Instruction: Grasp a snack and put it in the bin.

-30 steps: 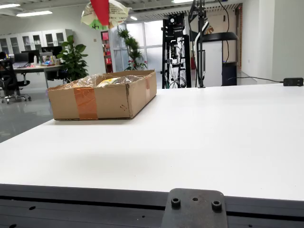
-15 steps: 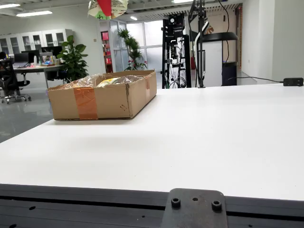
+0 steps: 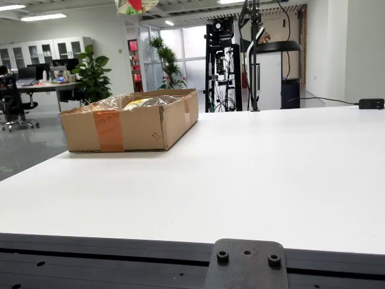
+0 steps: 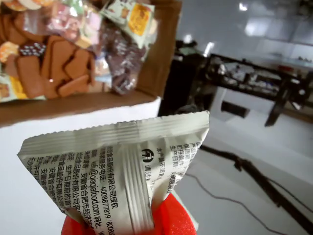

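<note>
Snack packet [image 4: 117, 171] fills the lower part of the view that rides on the pincer. It is a pale foil pouch with black printed text and a back seam, and its long axis runs up and away from the camera. The crimped end points toward the open cardboard box [image 4: 161, 63] beyond it. The lower end of the packet sits between the red fingers [image 4: 168, 220] of the pincer [image 4: 132, 226], which is clamped on it. The packet is lifted above the white table [image 4: 29, 127], near the box edge but not over the inside. In the box lie other wrapped snacks [image 4: 63, 54], brown biscuits and small colourful bags. In the view from the side, the same box [image 3: 129, 123] stands on the far left part of the table [image 3: 252, 174]; the packet appears only at the top edge there [image 3: 135, 6].
</note>
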### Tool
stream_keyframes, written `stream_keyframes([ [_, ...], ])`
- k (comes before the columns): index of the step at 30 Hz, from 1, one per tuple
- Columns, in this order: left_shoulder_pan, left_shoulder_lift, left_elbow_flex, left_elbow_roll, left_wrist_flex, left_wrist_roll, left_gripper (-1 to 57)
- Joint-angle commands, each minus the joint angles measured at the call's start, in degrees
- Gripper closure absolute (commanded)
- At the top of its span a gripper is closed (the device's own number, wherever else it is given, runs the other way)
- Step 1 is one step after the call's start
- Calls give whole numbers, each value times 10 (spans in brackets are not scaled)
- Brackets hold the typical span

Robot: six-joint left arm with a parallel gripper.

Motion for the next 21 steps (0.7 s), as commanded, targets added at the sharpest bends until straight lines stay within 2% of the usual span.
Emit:
stream_keyframes([
  [1, 17, 44, -75, -1, -7, 29, 423],
  [7, 40, 108, -186, -3, -3, 64, 424],
  [13, 63, 130, -217, -6, 7, 75, 418],
  [14, 66, 131, -217, -7, 9, 76, 402],
  [17, 73, 133, -214, -8, 13, 80, 302],
  [21, 75, 133, -211, -9, 15, 85, 198],
])
